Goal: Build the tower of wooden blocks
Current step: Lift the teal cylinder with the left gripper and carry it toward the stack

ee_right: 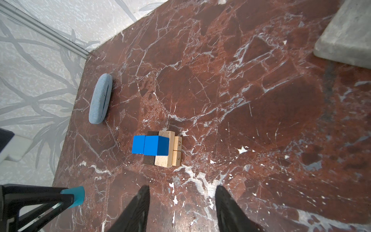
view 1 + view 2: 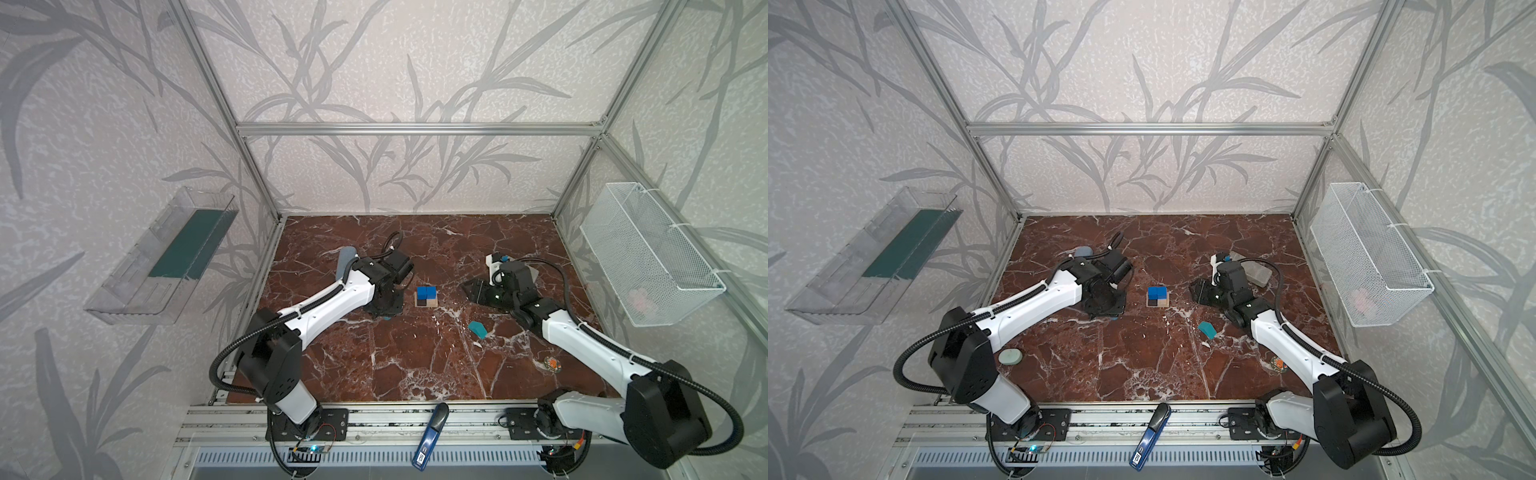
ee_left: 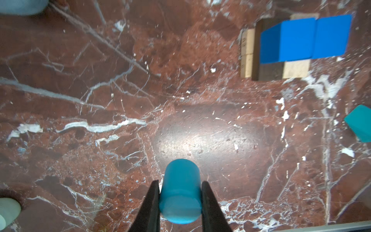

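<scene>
LEFT ARM HOLDS THE NEXT PIECE. We see the left claw [image 3: 180,181] clenched on the blue cylinder [image 3: 180,190]. Its two black fingers [image 3: 152,202] press the rounded sides, so the cylinder's long axis runs along the fingers, with one flat end facing the wrist camera. The piece hangs clear above the marble tabletop [image 2: 374,357].

Outward from that grip, in both top views, the tower [image 2: 426,298] [image 2: 1158,297] lies to the right of the left claw and slightly toward the back wall [image 2: 415,174], near but apart. It is a square base of wood bars [image 1: 164,160], with two blue cubes [image 3: 305,38] side by side across its middle and wood showing in front and behind.

The right claw [image 1: 182,188] hangs spread and empty on the tower's far side, about as near to it as the left. We judge the coming move to be the left arm's: a short carry rightward to the tower, then setting the cylinder down on a flat end. The teal house-shaped piece [image 2: 478,329] lies loose in front of the right arm, apart from the tower.
</scene>
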You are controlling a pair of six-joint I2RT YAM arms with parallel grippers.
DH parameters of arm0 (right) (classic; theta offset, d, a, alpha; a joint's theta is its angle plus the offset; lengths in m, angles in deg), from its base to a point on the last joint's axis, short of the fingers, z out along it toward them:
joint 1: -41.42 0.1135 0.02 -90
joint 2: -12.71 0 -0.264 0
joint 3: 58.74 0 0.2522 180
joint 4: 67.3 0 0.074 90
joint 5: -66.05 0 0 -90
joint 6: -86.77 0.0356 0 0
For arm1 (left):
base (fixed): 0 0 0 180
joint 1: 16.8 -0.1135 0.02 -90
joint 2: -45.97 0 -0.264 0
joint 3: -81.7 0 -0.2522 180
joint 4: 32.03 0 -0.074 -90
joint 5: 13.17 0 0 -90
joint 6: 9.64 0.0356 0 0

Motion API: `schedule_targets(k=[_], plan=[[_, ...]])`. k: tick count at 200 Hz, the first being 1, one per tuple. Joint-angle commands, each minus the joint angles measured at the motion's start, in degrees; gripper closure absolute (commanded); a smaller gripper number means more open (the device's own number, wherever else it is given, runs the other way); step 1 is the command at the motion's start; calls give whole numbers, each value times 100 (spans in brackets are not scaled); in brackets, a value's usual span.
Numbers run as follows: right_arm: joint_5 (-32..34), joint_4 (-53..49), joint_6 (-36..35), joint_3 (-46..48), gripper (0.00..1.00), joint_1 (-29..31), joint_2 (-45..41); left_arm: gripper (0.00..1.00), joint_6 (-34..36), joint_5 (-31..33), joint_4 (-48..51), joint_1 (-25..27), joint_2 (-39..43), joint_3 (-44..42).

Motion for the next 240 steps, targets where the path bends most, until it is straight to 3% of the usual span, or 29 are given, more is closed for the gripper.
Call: schedule_targets(k=[1, 129, 240], plan=[[-148, -118, -163, 34, 46, -147, -207, 83, 372, 50, 476, 26, -319, 638], [-567, -125, -260, 294, 46, -705, -365, 83, 1064, 124, 1689, 244, -2658, 4147], [-892, -2, -256, 449, 47, -1013, -427, 84, 1042, 52, 2196, 432, -3753, 5443]])
